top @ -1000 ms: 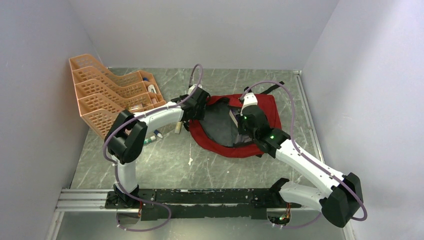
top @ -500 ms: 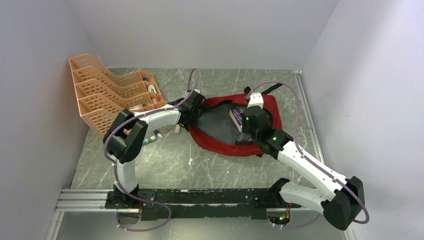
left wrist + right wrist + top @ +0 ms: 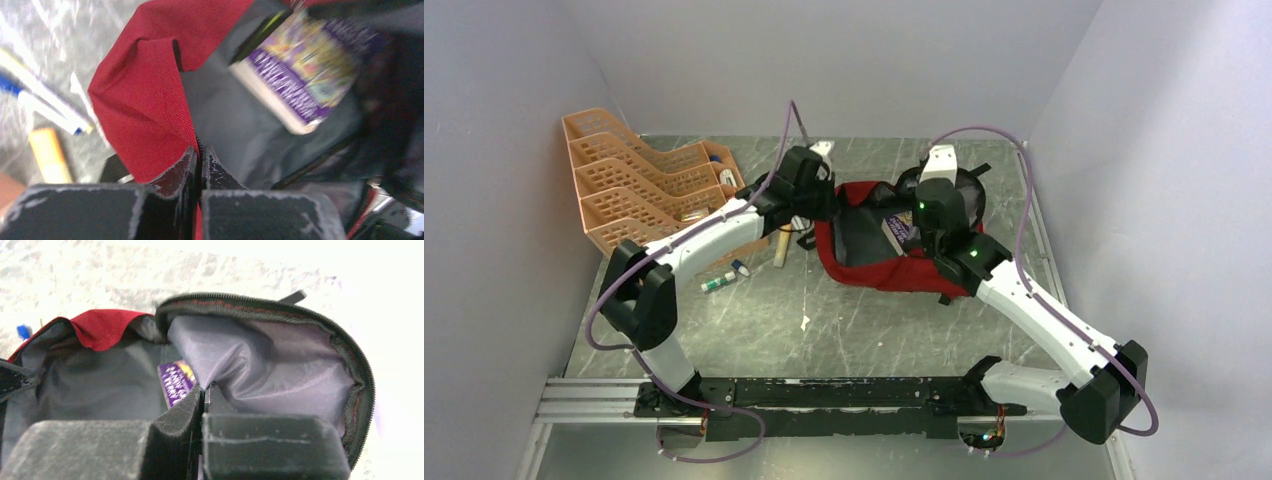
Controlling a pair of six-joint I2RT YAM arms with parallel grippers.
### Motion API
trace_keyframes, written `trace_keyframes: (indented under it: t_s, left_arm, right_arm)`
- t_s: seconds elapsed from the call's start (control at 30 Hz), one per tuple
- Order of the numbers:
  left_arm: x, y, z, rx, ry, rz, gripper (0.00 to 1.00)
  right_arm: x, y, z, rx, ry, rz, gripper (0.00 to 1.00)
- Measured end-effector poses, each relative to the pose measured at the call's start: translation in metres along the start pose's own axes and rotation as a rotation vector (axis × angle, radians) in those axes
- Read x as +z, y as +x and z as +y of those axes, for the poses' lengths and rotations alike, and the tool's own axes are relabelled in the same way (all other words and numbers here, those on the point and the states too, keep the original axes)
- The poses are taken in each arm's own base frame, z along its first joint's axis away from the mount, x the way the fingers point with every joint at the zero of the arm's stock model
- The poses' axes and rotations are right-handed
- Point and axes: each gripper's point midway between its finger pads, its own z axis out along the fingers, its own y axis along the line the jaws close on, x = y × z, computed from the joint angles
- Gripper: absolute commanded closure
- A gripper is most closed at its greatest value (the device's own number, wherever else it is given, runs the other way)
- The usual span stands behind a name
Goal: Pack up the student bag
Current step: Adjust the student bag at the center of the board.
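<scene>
Left wrist: book [image 3: 300,65] inside student bag [image 3: 145,110]

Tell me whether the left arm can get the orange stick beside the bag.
Probably not yet: the left gripper has its jaws shut on the student bag. The orange stick lies uncovered nearby, reachable after letting go.

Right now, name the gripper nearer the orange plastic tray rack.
Left. The left gripper pinches the red fabric backpack on its rim facing the orange rack; the right gripper grips lining farther off.
</scene>
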Motion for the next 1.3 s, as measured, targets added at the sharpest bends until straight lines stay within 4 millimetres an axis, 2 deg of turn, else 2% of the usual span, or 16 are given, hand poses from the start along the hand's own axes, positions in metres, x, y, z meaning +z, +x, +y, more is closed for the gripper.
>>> trace_keyframes:
  t_s: [0.13,0.27,0.4,0.63,0.8,0.93,1.03,1.13,1.2,1.27,1.3]
  left_arm:
    - [-0.021,-0.055,-0.037,0.007,0.098,-0.098,0.95]
    - [-0.05,-0.107,-0.068,0.014,0.176,-0.205,0.95]
    - [-0.076,-0.142,-0.09,0.01,0.238,-0.27,0.95]
    - [-0.109,-0.176,-0.118,0.01,0.31,-0.336,0.95]
    - [-0.119,-0.184,-0.125,0.014,0.331,-0.347,0.95]
    - [-0.112,-0.173,-0.127,0.015,0.345,-0.313,0.95]
    - [-0.092,-0.142,-0.124,0.02,0.341,-0.253,0.95]
    - [-0.065,-0.08,-0.121,0.033,0.331,-0.142,0.95]
    - [-0.05,-0.039,-0.118,0.039,0.322,-0.066,0.95]
    - [-0.036,0.012,-0.113,0.049,0.311,0.023,0.95]
    - [-0.031,0.032,-0.109,0.052,0.303,0.06,0.95]
  right_arm:
    - [0.004,-0.036,-0.012,-0.042,0.064,-0.065,1.0]
    - [0.009,-0.063,-0.021,-0.079,0.103,-0.108,1.0]
    - [0.014,-0.094,-0.027,-0.088,0.128,-0.165,1.0]
    - [0.03,-0.149,-0.036,-0.107,0.147,-0.266,1.0]
    - [0.056,-0.184,-0.04,-0.131,0.156,-0.327,1.0]
    - [0.081,-0.187,-0.042,-0.154,0.134,-0.333,1.0]
    - [0.095,-0.171,-0.038,-0.165,0.1,-0.305,1.0]
    - [0.108,-0.13,-0.025,-0.178,0.045,-0.231,1.0]
    - [0.117,-0.094,-0.016,-0.183,0.007,-0.163,1.0]
    - [0.122,-0.051,-0.007,-0.179,-0.028,-0.076,0.96]
    - [0.123,-0.036,-0.004,-0.171,-0.044,-0.045,0.93]
